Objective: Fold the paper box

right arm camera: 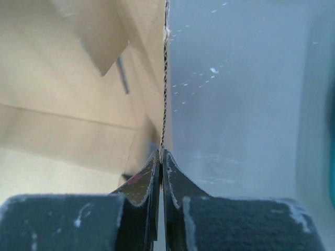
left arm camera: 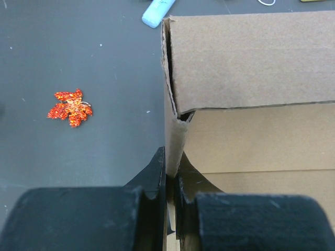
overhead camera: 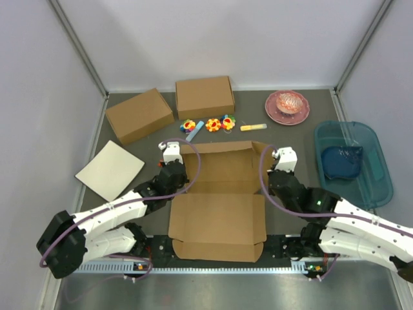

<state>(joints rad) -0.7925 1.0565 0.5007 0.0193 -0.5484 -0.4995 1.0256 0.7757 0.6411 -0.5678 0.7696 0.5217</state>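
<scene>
The paper box [overhead camera: 219, 194] lies in the middle of the table, brown cardboard with its lid panel flat toward me and the far part raised into walls. My left gripper [overhead camera: 173, 155] is shut on the box's upright left side wall [left arm camera: 175, 130], which runs between the fingers of the left gripper [left arm camera: 171, 162]. The back wall [left arm camera: 251, 63] stands folded up beside it. My right gripper [overhead camera: 282, 157] is shut on the thin edge of the right side wall [right arm camera: 164, 78], pinched at the tips of the right gripper [right arm camera: 162, 154]. The box's inside [right arm camera: 68, 94] shows to the left of that edge.
Two formed cardboard boxes [overhead camera: 139, 115] [overhead camera: 204, 97] stand at the back. An off-white board [overhead camera: 110, 170] lies at the left. Small colourful toys [overhead camera: 213, 124], a pink plate [overhead camera: 287, 106] and a teal tub [overhead camera: 352, 161] sit behind and to the right. An orange glitter leaf [left arm camera: 70, 107] lies left of the box.
</scene>
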